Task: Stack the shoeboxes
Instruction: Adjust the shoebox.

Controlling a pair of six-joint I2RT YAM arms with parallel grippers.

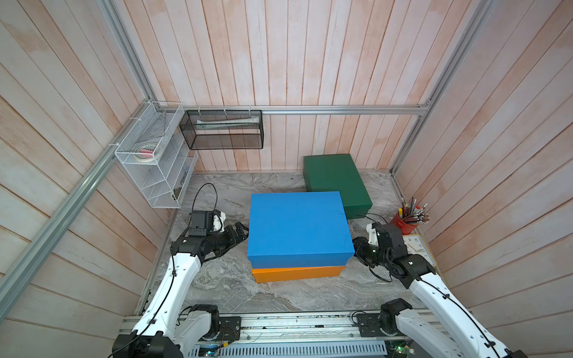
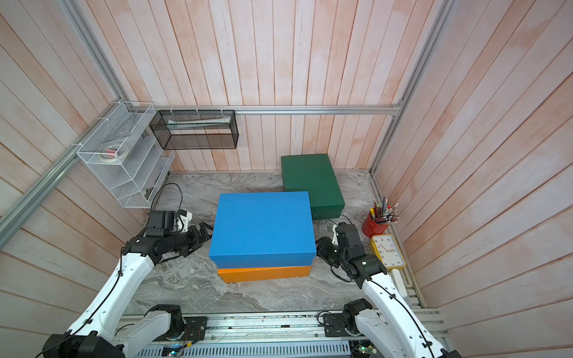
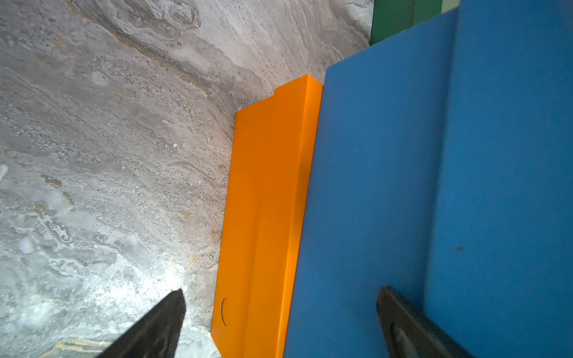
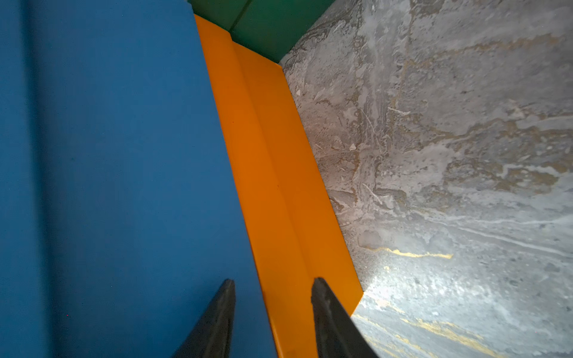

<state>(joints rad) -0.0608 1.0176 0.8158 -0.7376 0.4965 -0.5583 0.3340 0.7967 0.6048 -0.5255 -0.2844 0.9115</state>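
While the blue box (image 1: 299, 226) sits on top of the orange box (image 1: 297, 274) in the middle of the counter (image 1: 279, 297), the green box (image 1: 336, 183) stands alone behind them, near the back wall. Orange shows under the blue at the front. In both top views a back corner of the blue box hides part of the green box, and I cannot tell if they touch. The left gripper (image 1: 243, 231) is just beside the left side of the blue box. Its fingers are spread wide and hold nothing. I cannot tell if one of them touches the box. The right gripper (image 4: 272, 280) is by the right side of the stack, near where blue meets orange. Its fingers have a smaller gap, and nothing is pinched between them. A red cup (image 1: 403, 224) full of pencils and a yellow clock (image 2: 387, 251) sit by the right wall. A white rack (image 1: 155, 161) and a black basket (image 1: 223, 130) hang on the walls
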